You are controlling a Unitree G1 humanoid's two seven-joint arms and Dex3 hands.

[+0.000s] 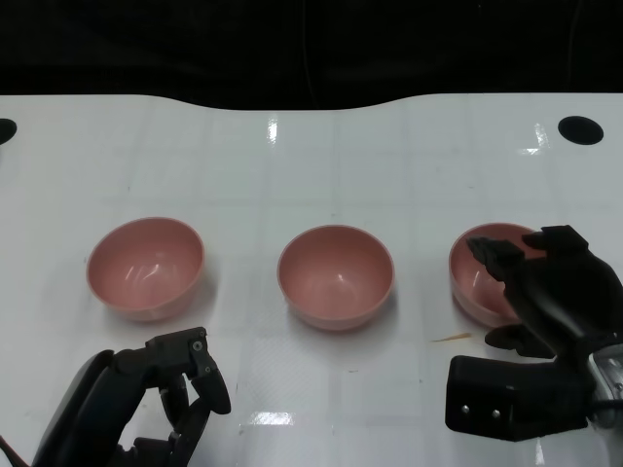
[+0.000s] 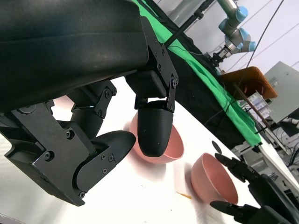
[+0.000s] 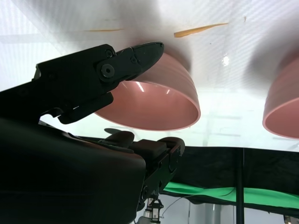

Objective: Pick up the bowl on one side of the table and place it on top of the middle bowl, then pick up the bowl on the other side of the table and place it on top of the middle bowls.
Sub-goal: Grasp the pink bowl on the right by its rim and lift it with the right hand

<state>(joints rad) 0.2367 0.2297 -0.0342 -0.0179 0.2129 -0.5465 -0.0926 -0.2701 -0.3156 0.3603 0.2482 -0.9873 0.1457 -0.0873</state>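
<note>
Matte black, screw-studded left hand (image 1: 161, 394) and right hand (image 1: 550, 292).

Three plain pink bowls, unpatterned: left bowl (image 1: 146, 268), middle bowl (image 1: 336, 275), right bowl (image 1: 484, 275). Glossy white table (image 1: 311, 156) with faint pale grid lines and black round holes. Black left hand (image 1: 180, 389) and right hand (image 1: 545, 292). Thin orange-tan sliver (image 1: 453, 338). Bright green cloth (image 2: 205, 70) beyond.

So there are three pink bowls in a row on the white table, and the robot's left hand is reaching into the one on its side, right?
Nearly. It is the right hand that reaches over the rim of its side's round pink bowl, as the head view shows. The left hand hangs short of its bowl. Three bowls in a row on the white table is correct.
</note>
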